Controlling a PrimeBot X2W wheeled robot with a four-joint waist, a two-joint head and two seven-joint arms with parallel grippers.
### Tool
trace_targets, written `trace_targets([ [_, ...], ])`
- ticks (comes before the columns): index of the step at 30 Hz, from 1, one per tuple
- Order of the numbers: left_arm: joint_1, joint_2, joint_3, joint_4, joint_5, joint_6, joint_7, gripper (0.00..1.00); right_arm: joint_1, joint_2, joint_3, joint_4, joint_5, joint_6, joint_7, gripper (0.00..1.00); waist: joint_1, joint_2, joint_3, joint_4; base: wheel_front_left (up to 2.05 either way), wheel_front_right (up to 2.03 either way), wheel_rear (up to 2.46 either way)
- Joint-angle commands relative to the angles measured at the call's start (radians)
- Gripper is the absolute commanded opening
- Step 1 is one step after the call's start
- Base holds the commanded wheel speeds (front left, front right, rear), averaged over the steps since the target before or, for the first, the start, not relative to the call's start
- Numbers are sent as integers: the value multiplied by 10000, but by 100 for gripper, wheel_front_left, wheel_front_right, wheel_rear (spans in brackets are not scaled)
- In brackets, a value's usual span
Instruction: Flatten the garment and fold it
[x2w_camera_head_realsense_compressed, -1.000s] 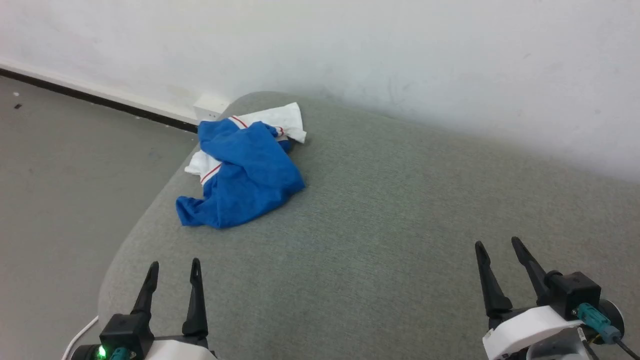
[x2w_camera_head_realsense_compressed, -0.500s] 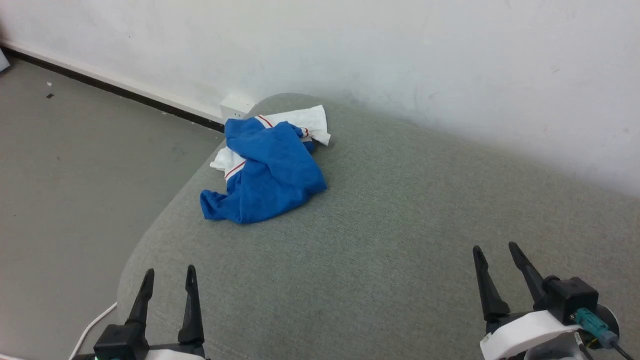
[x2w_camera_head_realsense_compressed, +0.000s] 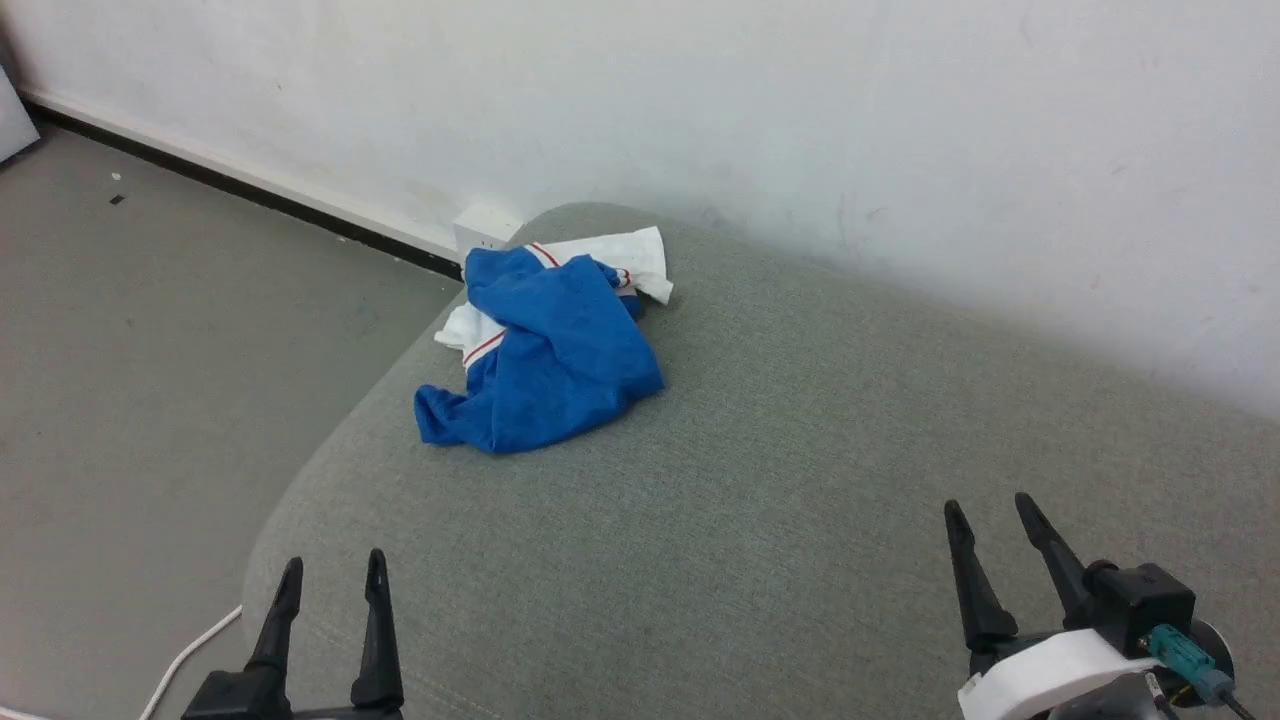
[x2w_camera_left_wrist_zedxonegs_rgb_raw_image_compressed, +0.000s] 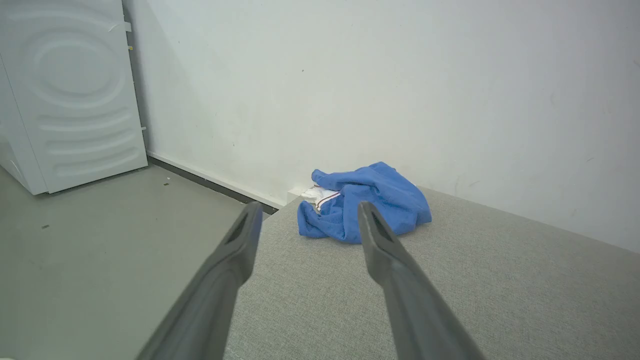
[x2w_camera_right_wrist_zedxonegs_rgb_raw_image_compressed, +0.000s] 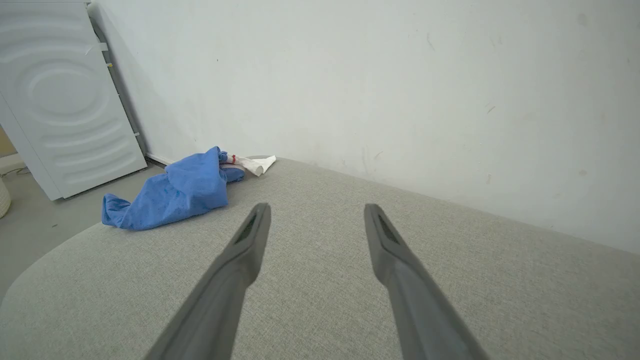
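Risked dragging the crumpled garment (x2w_camera_head_realsense_compressed: 560, 370) off the far-left worktop (x2w_camera_head_realsense_compressed: 780, 500) edge; held left hand (x2w_camera_head_realsense_compressed: 334, 560) and right hand (x2w_camera_head_realsense_compressed: 986, 502) wide, empty.

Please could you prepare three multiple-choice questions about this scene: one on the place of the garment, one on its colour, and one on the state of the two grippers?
1. Where does the garment lie?
A. On the floor
B. On the grey cushion, near its far left corner
C. Inside a basket

2. Which colour covers most of the garment?
A. Red
B. Green
C. Blue

3. How do the left gripper and the right gripper stand?
A. Both open, holding nothing
B. Both shut on the garment
C. One open, one shut

Answers:
1 B: it lies crumpled on the cushion, close to the wall.
2 C: blue cloth dominates, with some white and thin red trim.
3 A: each pair of fingers is spread apart, far from the garment.
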Motion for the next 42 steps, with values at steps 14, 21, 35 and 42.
trace_targets([
  [14,-1146,326,-83,-878,-936,-753,736,100,151,24,-55,-80,31,-7,-47,100,0,0,142,45,0,0,0],
  [21,-3787,1298,-265,-1864,-1412,-1013,2765,100,68,24,-284,-288,-221,-7,-47,100,0,0,585,76,0,0,0],
  [35,-9266,3078,-1541,1763,-3025,-1216,5429,100,-872,24,-402,-1500,-1316,-7,36,100,0,0,2606,-817,0,0,0],
  [42,-10042,4184,-2699,3335,-3666,-1221,5763,100,-1341,24,-320,-2416,-1839,-7,494,100,0,0,3744,-1567,0,0,0],
])
